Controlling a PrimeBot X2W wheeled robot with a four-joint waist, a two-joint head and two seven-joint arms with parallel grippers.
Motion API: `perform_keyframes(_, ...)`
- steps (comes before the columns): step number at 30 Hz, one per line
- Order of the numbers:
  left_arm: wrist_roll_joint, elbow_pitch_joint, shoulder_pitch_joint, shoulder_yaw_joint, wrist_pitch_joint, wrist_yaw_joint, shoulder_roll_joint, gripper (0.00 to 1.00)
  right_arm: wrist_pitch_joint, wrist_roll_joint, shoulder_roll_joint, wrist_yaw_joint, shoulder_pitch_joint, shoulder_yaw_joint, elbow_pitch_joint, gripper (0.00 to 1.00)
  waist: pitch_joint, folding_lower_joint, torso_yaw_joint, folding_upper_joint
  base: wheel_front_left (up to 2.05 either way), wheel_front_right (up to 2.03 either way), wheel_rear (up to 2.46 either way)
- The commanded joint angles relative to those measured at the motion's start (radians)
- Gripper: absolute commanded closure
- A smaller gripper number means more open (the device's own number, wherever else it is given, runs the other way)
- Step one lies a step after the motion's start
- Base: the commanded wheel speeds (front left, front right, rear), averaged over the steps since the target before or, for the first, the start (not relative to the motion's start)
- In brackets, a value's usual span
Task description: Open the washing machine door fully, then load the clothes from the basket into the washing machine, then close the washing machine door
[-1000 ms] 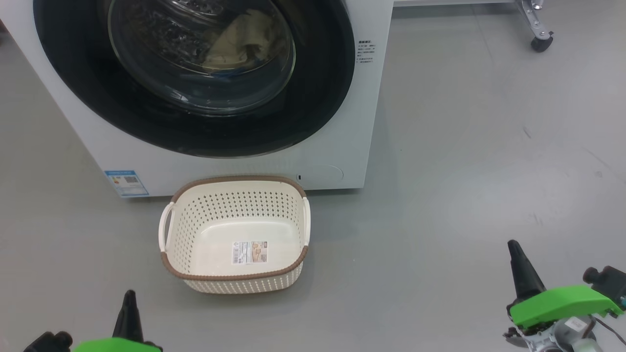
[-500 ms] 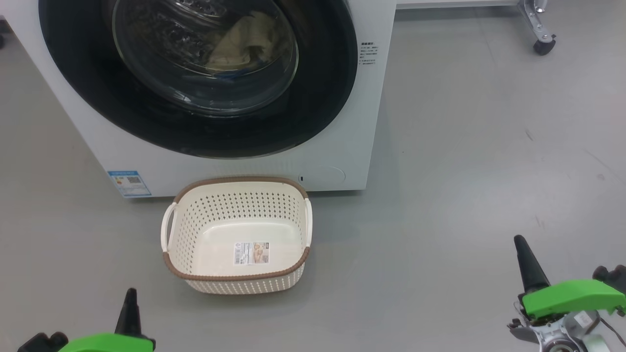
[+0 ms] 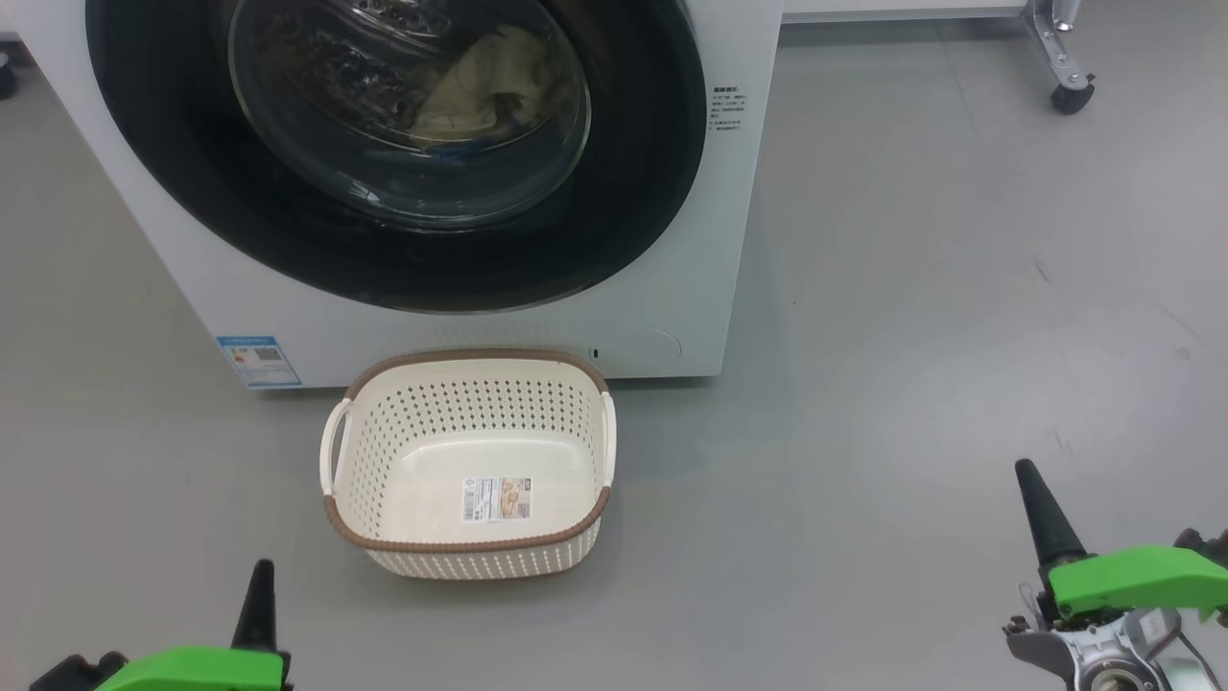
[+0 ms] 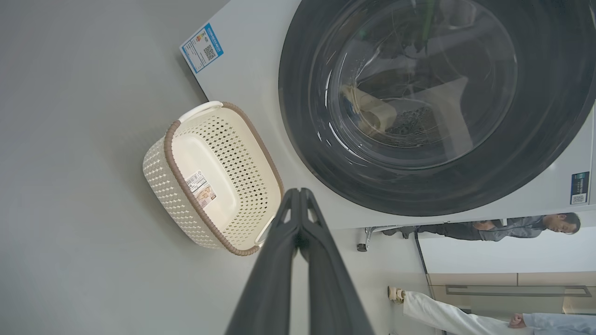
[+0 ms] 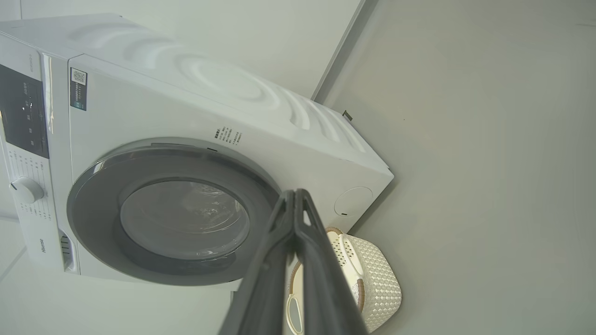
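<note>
The washing machine (image 3: 672, 240) (image 4: 242, 74) (image 5: 153, 107) stands on the grey floor, its round black-ringed door (image 3: 633, 163) (image 4: 535, 153) (image 5: 93, 195) flush against the front. Behind the glass lie the pale cream clothes (image 3: 484, 82) (image 4: 368, 109) with a bit of blue under them. The cream basket (image 3: 384, 451) (image 4: 167, 177) (image 5: 377, 284) sits before the machine, holding nothing but a label sticker. My left gripper (image 3: 259, 576) (image 4: 298, 191) is shut at the lower left. At the lower right my right gripper (image 3: 1028, 475) (image 5: 294, 193) is shut too. Both stand well back from the basket and hold nothing.
A wheeled frame leg (image 3: 1065, 58) stands at the far right behind the machine. In the left wrist view a person (image 4: 512, 228) stands beyond the washer, with a second person's sleeve (image 4: 456, 316) nearer. Open grey floor lies to the machine's right.
The whole head view has shifted slightly, so the camera moved. Both grippers sit a little higher and further right in it. Washer, basket and clothes keep their places.
</note>
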Motion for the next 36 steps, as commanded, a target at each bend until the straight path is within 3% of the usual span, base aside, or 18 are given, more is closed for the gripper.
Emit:
perform_keyframes(1, -0.035, -0.026, -0.053, 0.029, 0.009, -0.005, 0.013, 1.0, 0.01, 0.035, -0.007, -0.002, -0.06, 0.003, -0.035, 1.0, -0.001, -0.0001, 0.001, 0.0, 0.0, 0.0, 0.0)
perform_keyframes(36, -0.43, -0.005, -0.106, 0.056, 0.109, -0.007, 0.017, 1.0, 0.112, 0.399, 0.013, -0.003, -0.088, -0.065, -0.037, 1.0, -0.012, -0.0001, 0.017, 0.0, 0.0, 0.0, 0.0)
